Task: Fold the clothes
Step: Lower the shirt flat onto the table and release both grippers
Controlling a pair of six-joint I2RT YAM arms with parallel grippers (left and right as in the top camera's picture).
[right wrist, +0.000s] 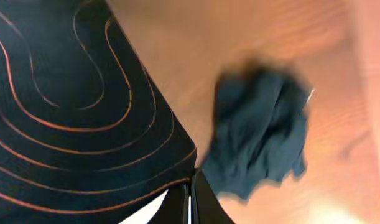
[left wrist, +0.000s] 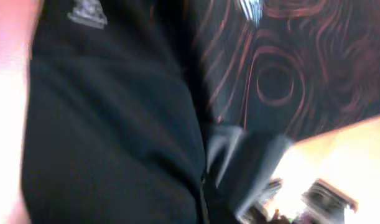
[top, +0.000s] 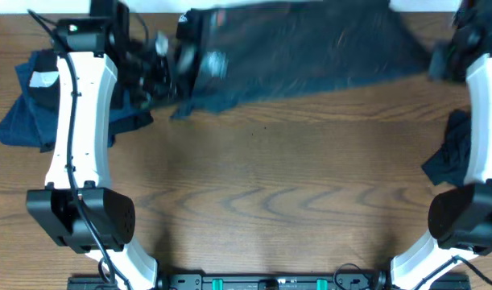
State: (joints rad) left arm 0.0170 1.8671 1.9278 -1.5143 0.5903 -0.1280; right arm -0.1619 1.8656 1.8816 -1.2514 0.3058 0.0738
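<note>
The black T-shirt [top: 302,48] with thin orange contour lines hangs stretched across the far side of the table, blurred by motion. My left gripper [top: 175,64] is shut on its left edge; in the left wrist view the dark cloth [left wrist: 115,124] fills the frame. My right gripper [top: 440,60] is shut on the shirt's right edge; the right wrist view shows the fingers [right wrist: 190,199] pinched together on the corner of the lined cloth [right wrist: 71,112].
A heap of dark blue garments [top: 28,105] lies at the far left under the left arm. A crumpled dark blue garment [top: 451,153] lies at the right edge, also in the right wrist view [right wrist: 261,137]. Bare wooden tabletop [top: 262,201] in the middle.
</note>
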